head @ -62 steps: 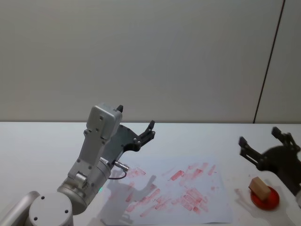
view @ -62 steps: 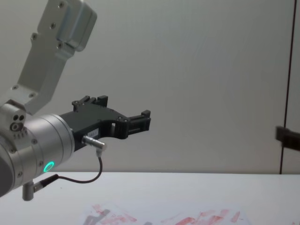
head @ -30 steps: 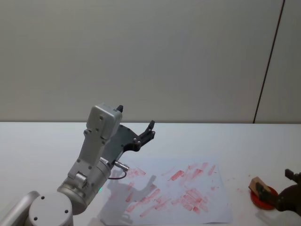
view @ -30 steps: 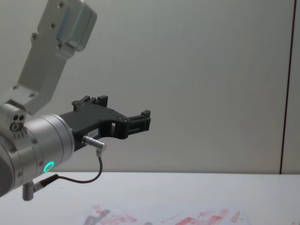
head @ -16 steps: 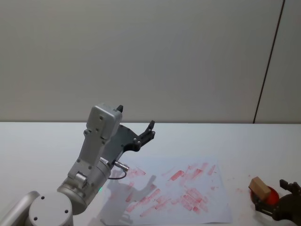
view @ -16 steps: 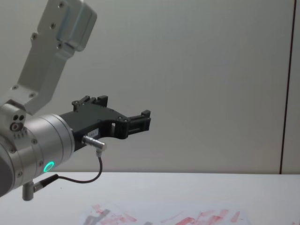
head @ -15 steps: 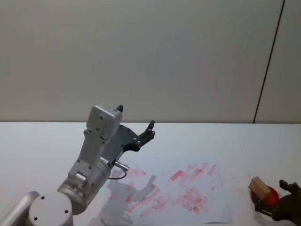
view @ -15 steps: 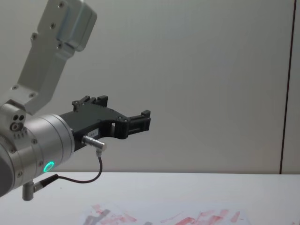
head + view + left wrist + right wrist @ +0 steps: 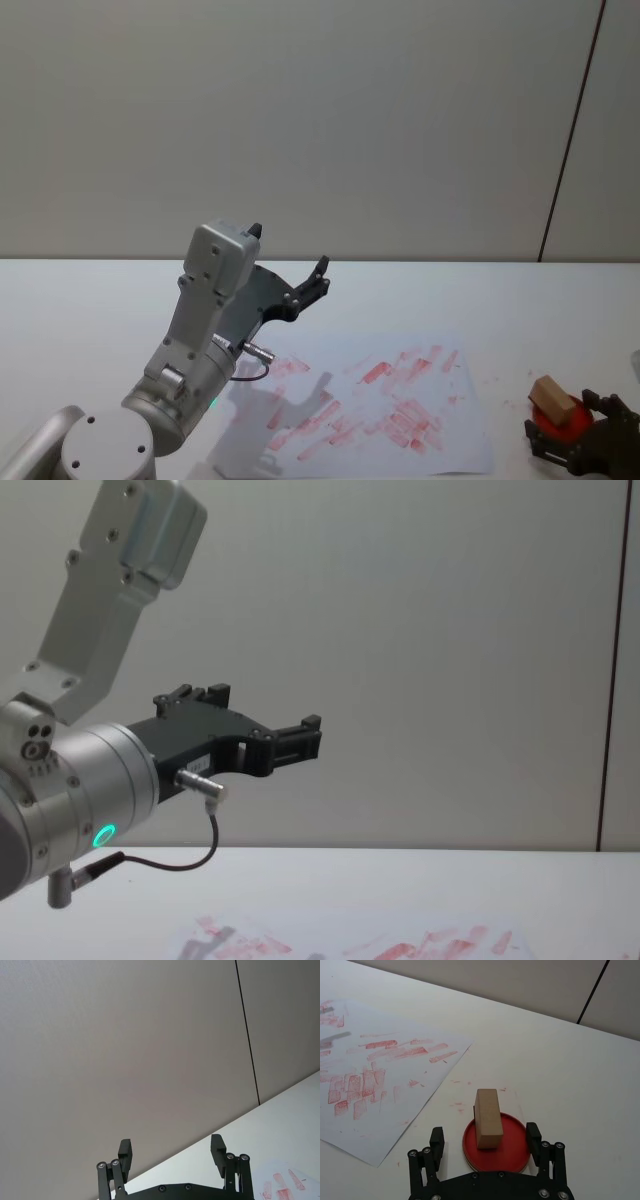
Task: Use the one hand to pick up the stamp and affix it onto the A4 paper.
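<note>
- Nearest, low right, partly cut off: right end effector [image 9: 485,1131], spread wide, gripping nothing.
- Between its fingers, seemingly untouched: stamp [image 9: 487,1119], upright on red ink pad [image 9: 514,1149].
- Farther left: A4 paper [image 9: 372,402], flat on surface [image 9: 580,1085].
- Raised behind: left end effector [image 9: 171,1152], open, empty.

The right pincer [image 9: 562,420] has sunk from above the stamp [image 9: 553,400] to low astride it, jaws spread.

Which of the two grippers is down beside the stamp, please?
The right gripper, low and open astride the stamp on its red pad; the left gripper hangs open, high above the table.
</note>
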Action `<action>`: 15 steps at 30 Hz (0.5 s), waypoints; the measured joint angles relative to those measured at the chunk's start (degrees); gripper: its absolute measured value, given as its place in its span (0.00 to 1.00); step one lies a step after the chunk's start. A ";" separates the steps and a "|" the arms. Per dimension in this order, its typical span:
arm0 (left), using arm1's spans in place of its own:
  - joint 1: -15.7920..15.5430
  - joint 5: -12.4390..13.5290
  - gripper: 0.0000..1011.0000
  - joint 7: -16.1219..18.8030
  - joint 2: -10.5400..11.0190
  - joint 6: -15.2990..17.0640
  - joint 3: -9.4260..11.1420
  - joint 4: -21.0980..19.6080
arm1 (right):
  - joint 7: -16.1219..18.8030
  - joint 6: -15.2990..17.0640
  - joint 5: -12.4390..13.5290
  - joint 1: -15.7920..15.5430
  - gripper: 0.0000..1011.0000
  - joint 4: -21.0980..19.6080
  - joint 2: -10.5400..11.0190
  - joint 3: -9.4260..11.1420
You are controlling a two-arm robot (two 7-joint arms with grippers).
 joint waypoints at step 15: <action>0.00 0.00 0.99 0.00 0.00 0.00 0.00 0.00 | 0.84 -0.58 -1.12 1.59 0.99 1.77 -1.43 -0.82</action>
